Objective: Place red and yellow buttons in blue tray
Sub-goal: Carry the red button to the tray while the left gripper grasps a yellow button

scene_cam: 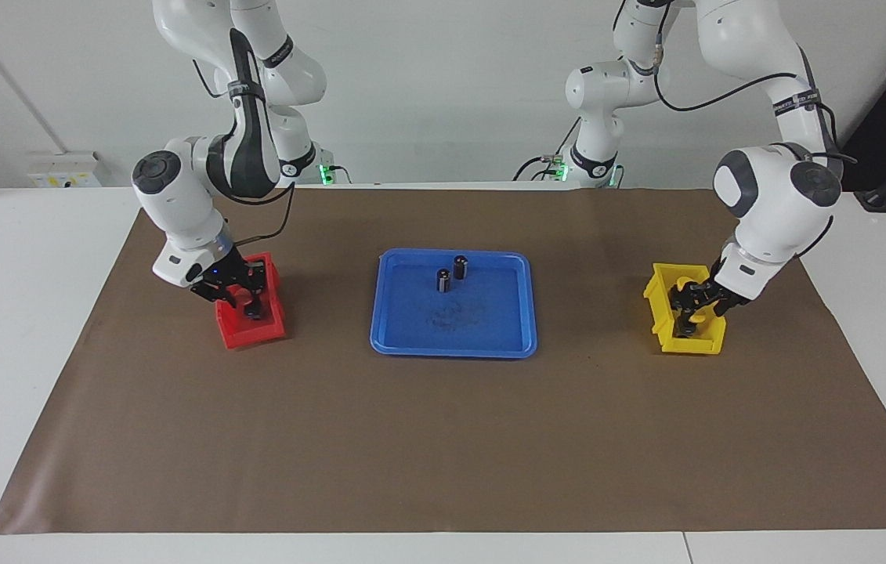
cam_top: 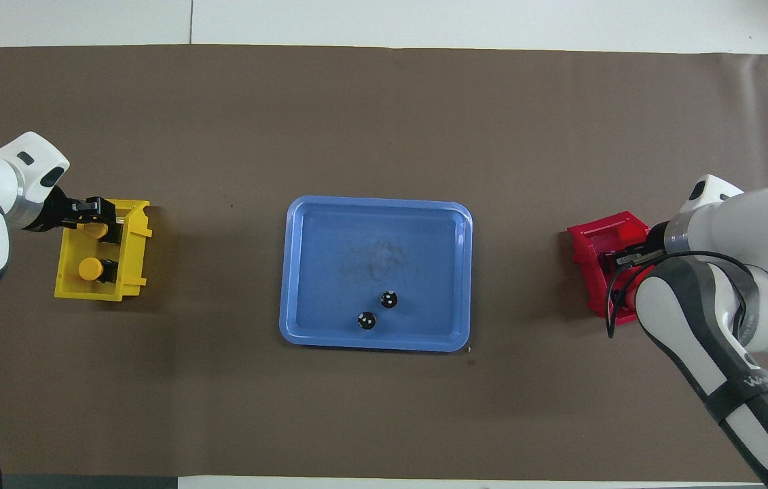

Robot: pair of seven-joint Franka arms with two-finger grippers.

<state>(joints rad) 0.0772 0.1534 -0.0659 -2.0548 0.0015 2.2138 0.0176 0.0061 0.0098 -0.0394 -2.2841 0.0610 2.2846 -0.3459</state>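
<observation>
While both reach into bins: one yellow button lies under the left tool, the red button beside the right tool
Left tool (scene_cam: 695,307): in the yellow bin (cam_top: 127,268), over one yellow button (cam_top: 94,229); grip unclear
Right tool (scene_cam: 241,294): in the red bin (scene_cam: 258,330); grip unclear
Blue tray (scene_cam: 395,337): midway between both

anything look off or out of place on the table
The red bin sits skewed to the table's edges, while the yellow bin lies square. The blue tray holds only two capless dark cylinders, no buttons, plus a faint smudge mid-floor. Nothing spilled or tipped.
</observation>
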